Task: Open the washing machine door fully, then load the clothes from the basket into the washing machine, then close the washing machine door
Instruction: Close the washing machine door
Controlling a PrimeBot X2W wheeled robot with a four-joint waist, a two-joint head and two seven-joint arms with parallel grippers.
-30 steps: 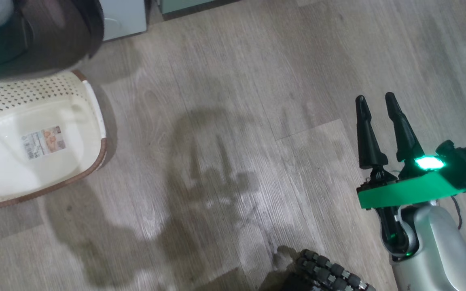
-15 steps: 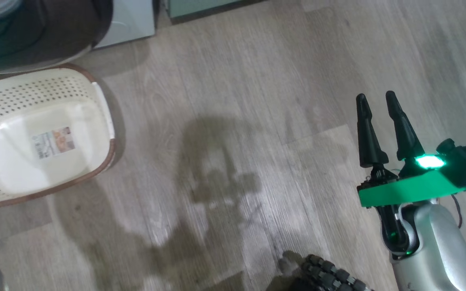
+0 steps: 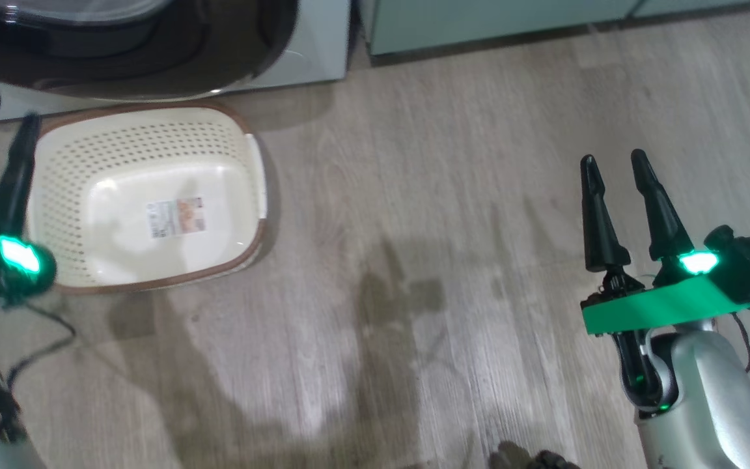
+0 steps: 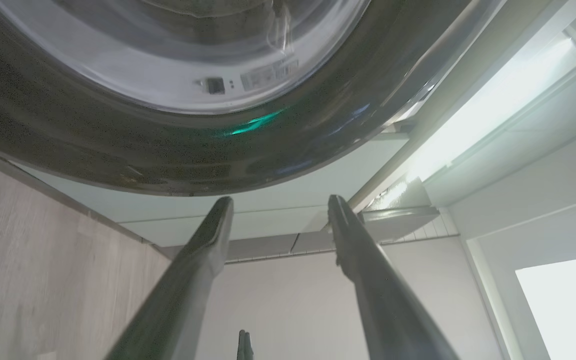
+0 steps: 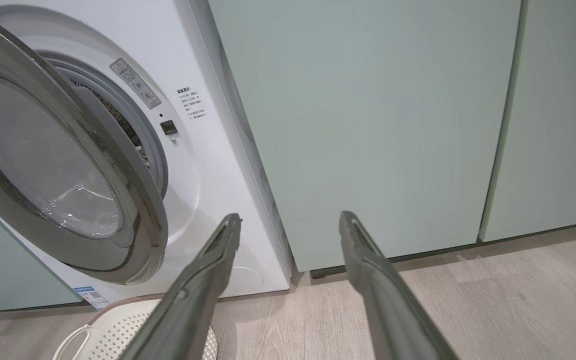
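Note:
The cream basket [image 3: 121,140] stands on the floor at the left, holding nothing but the label on its floor. No red clothes are in sight. Just beyond it the washing machine door [image 3: 153,58] hangs open, its black rim over the basket's far edge, with the white washing machine [image 3: 319,45] behind. My left gripper [image 3: 8,107] is open at the basket's left end, its fingers pointing under the door's rim and glass [image 4: 168,60]. Well to the right, over bare floor, my right gripper [image 3: 612,159] is open and faces the washing machine [image 5: 208,150], the door [image 5: 43,160] and the basket [image 5: 118,325].
Pale green cabinets [image 5: 368,125] run along the wall right of the washer, also seen at the top of the head view [image 3: 492,23]. Wood floor spreads between basket and right arm. A dark cable [image 3: 43,345] hangs by my left arm.
The head camera has swung left and up, so basket, door and cabinets sit further right, and the cabinets lower. My left gripper has come into view beside the basket. The right gripper keeps its pose.

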